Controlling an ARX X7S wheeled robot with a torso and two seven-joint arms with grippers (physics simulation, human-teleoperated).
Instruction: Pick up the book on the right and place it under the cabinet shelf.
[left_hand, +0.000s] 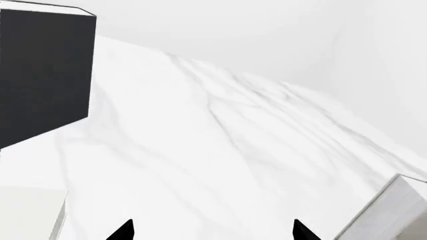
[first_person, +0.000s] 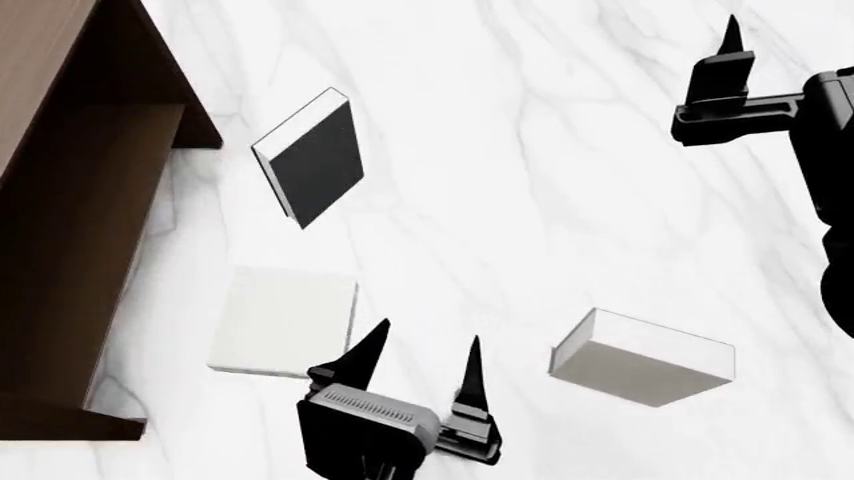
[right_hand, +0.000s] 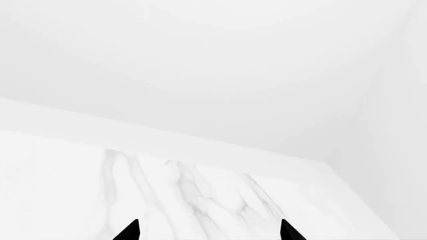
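The book on the right (first_person: 643, 357) is a thick light grey one lying flat on the marble table (first_person: 534, 200); its corner also shows in the left wrist view (left_hand: 393, 210). The dark brown cabinet shelf (first_person: 67, 200) stands along the left edge of the head view. My left gripper (first_person: 420, 352) is open and empty, low at the near edge, between the grey book and a flat white book (first_person: 283, 320); in its own view (left_hand: 213, 232) only bare marble lies between the tips. My right gripper (first_person: 731, 45) is raised at the far right, open and empty (right_hand: 208, 231).
A black book (first_person: 314, 160) stands upright near the cabinet's far corner and shows in the left wrist view (left_hand: 43, 75). The white book's corner shows there too (left_hand: 30, 212). The right wrist view shows marble (right_hand: 167, 195) and a white wall behind.
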